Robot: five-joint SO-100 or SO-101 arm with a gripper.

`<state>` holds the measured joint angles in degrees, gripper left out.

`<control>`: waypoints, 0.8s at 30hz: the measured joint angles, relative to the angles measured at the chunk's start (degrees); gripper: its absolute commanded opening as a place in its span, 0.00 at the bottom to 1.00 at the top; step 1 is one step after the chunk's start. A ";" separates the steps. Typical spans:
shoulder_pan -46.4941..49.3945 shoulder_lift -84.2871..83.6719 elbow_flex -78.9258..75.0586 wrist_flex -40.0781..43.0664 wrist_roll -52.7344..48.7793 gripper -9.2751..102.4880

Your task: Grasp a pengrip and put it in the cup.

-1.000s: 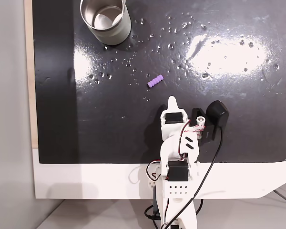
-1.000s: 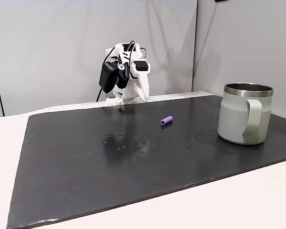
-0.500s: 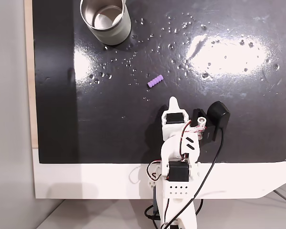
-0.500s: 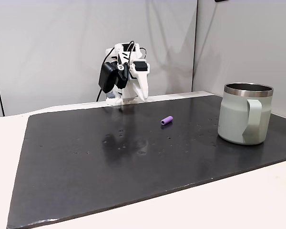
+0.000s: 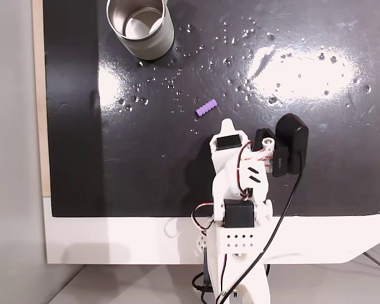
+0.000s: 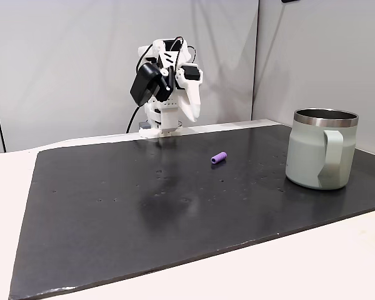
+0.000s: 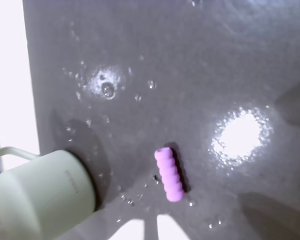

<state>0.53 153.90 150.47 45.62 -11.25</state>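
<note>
I see the pengrip (image 5: 206, 107) lying flat on the black mat (image 5: 316, 145), out in the open, touching nothing. In the side fixed view it (image 6: 219, 157) sits between the arm and the cup (image 6: 319, 150), nearer the arm's side of the mat. The cup (image 5: 141, 25) stands upright at the top left of the mat in the top-down fixed view, well apart from the pengrip, its handle facing the side camera.

My gripper (image 6: 192, 112) hangs in the air above the mat, pointing down, short of the pengrip. It holds nothing. How far the fingers are parted, if at all, I cannot tell; from the side they read as one white wedge. From above, the tip (image 5: 226, 123) is just below the pengrip in the picture.

In the wrist view, the pengrip (image 7: 169, 174) lies near bottom centre, the cup (image 7: 37, 197) at lower left, and white finger tips (image 7: 162, 228) poke in at the bottom edge. Water drops speckle the mat.
</note>
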 measured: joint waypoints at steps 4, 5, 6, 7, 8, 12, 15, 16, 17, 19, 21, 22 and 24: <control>-0.09 -14.41 -8.70 -0.26 -0.09 0.08; 0.00 -17.84 -10.99 -0.26 -0.09 0.10; 0.09 -21.18 -13.36 -0.26 -0.09 0.14; 0.09 -24.43 -15.82 -0.09 -0.09 0.17; 0.09 -27.69 -18.11 0.26 -0.18 0.19; -0.18 -39.81 -26.63 2.37 -0.18 0.24; -0.18 -46.67 -30.41 2.99 -0.18 0.25; -0.18 -48.52 -31.38 2.99 -0.18 0.25; -0.18 -50.36 -32.17 2.99 -0.18 0.25; -0.97 -53.79 -33.57 2.99 -0.18 0.25; -2.11 -56.34 -34.28 2.99 -0.18 0.25; -2.64 -57.39 -34.72 2.99 -0.09 0.25; -3.43 -59.68 -35.60 2.99 0.18 0.25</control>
<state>-2.90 94.22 114.87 48.60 -11.07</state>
